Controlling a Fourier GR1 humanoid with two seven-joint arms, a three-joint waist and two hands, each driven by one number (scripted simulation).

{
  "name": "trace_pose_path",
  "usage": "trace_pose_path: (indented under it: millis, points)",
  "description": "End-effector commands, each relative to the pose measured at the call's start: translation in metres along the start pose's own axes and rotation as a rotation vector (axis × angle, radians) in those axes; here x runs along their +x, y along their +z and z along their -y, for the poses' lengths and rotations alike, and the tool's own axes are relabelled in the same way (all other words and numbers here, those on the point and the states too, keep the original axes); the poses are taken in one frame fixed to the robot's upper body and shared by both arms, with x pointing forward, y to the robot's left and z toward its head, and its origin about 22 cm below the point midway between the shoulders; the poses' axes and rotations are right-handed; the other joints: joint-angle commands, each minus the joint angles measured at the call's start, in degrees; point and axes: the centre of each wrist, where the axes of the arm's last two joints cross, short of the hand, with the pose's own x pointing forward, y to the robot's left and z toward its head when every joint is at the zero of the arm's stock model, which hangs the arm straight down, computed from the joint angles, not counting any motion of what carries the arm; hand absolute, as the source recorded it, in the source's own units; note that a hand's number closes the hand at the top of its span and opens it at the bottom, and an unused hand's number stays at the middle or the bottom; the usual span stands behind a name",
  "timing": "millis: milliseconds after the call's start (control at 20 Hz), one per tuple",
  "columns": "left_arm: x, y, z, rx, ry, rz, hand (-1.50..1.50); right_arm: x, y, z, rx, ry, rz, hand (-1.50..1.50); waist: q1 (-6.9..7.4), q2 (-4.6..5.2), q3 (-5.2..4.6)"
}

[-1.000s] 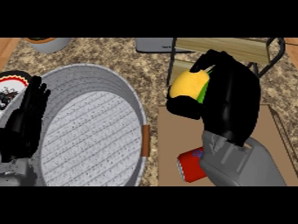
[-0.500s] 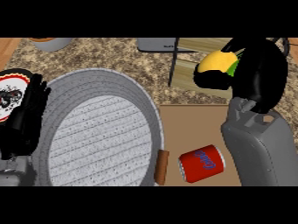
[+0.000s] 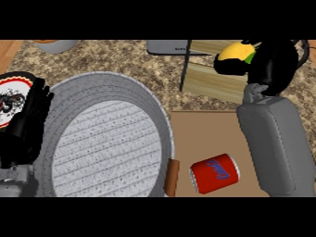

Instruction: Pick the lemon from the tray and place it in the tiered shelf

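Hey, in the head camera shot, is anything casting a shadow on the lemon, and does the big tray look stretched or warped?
Head view: the lemon looks bright yellow on top and dark beneath, where the right robot hand curls round it; the grey tray reads as a tall oval, stretched by the steep downward angle; lighting is even with no glare, and the left robot hand shows as a plain black shape.

The right robot hand (image 3: pixel 273 65) covers much of the lemon (image 3: pixel 237 52); the tiered shelf (image 3: pixel 211 69) seems cut off at top.
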Motion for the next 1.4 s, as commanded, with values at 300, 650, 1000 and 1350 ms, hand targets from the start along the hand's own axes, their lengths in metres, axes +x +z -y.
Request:
trace_pose_path:
  millis: [300,650,1000,1350]
  points:
    - [0.011,0.001,0.006,-0.002,0.005,0.006,0.00,-0.015,-0.031,-0.049,0.005,0.049,0.021,1.50,0.19,0.11,-0.34]
    - [0.000,0.016,0.012,-0.022,0.015,-0.007,0.00,-0.029,-0.072,-0.052,0.025,-0.133,-0.095,-1.50,0.86,0.31,-0.31]
    - [0.000,-0.013,0.017,-0.011,0.001,0.006,0.00,-0.050,-0.071,-0.056,0.067,-0.185,-0.043,-1.50,-0.14,0.15,-0.33]
    - [-0.013,0.012,0.001,-0.003,0.008,-0.009,0.00,-0.045,-0.077,-0.032,-0.029,-0.396,0.000,-1.50,-0.38,-0.11,-0.34]
